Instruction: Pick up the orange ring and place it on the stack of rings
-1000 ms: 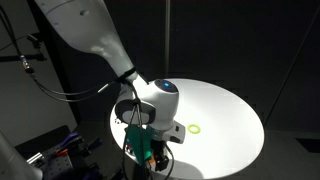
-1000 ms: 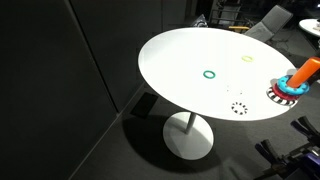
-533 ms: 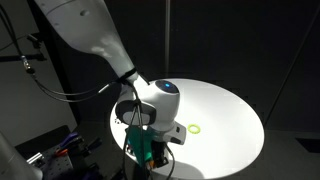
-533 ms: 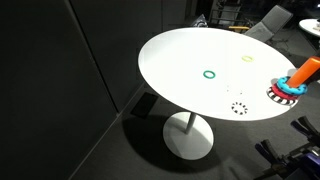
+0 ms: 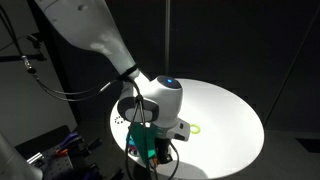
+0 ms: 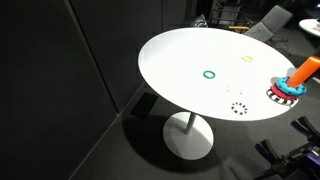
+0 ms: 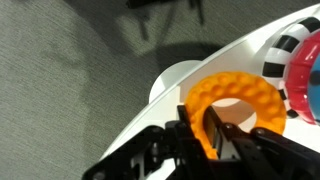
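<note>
Shifted slightly sideways, my gripper [image 7: 200,132] pinches the orange ring [image 7: 240,98] by its rim beside the stack [image 7: 303,72] at the table [image 6: 180,60] edge. Released off-centre, it may slide off and drop over the edge.

Dim lab: black drapes [image 6: 50,80], round white table [image 6: 180,60], loose cables [image 5: 70,93]

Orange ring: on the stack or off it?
Off: in the wrist view the gripper holds the orange ring beside the stack of rings.
</note>
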You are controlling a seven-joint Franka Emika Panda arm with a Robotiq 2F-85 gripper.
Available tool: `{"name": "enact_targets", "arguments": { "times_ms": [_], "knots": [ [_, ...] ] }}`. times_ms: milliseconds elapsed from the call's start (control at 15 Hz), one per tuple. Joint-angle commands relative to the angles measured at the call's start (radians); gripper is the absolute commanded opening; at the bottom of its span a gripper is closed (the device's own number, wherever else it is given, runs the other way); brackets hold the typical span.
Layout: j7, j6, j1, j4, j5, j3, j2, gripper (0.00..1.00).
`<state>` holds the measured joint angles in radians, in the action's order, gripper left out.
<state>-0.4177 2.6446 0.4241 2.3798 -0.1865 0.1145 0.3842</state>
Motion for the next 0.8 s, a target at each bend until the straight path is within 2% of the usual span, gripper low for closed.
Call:
{"name": "enact_targets", "arguments": {
  "times_ms": [0, 267, 733],
  "knots": [
    [0.002, -0.018, -0.005, 0.001, 0.013, 0.009, -0.065, 0.07],
    [0.009, -0.046, -0.036, 0.016, 0.045, 0.020, -0.145, 0.07],
    [0.062, -0.154, -0.132, 0.035, 0.204, 0.061, -0.324, 0.07]
  ]
}}
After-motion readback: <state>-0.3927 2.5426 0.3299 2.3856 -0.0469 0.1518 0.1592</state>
